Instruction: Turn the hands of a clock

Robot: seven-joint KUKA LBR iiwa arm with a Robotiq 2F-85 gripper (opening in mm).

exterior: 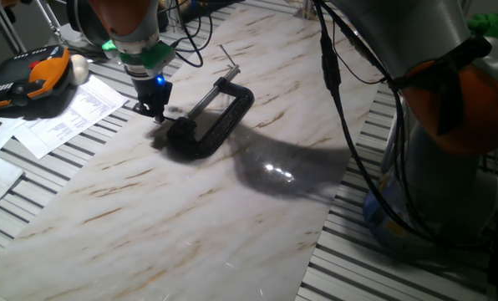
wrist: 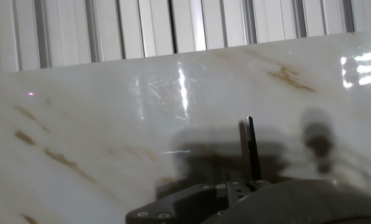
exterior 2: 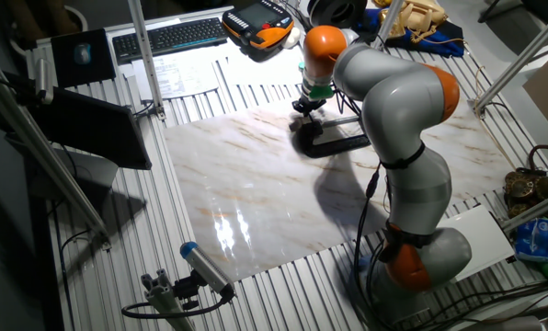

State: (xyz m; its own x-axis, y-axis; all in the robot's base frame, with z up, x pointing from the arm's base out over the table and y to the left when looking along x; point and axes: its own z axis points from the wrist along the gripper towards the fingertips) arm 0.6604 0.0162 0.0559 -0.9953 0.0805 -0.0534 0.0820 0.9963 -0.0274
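In the hand view the nearest thing is the dark body of the gripper point(wrist: 235, 199), cut off by the bottom edge, so the fingers themselves do not show whole but they are closed. Rising from it is a thin dark pin point(wrist: 253, 149), the hands of the clock, upright with a blurred shadow beside it on the marble slab point(wrist: 111, 112); whether the pin is gripped or merely stands before the camera cannot be told. Beyond lie the slab's brown veins and glare, then the ribbed metal table point(wrist: 173, 25). In one fixed view the near slab is bare marble with a bright reflection; farther in lies a black C-shaped clamp, with its silver screw rod point(exterior: 209, 99) slanting away to the far right. The gripper point(exterior: 155, 107), with a blue light above it and a green ring higher still, hangs over the clamp's rounded left end, hiding the pin there. Far left are printed papers point(exterior: 65, 121), their text too small to read, and an orange and black pendant point(exterior: 32, 79). In the other fixed view the grey and orange arm point(exterior 2: 403, 119) covers part of the clamp point(exterior 2: 334, 142); beyond stands a keyboard point(exterior 2: 168, 37).
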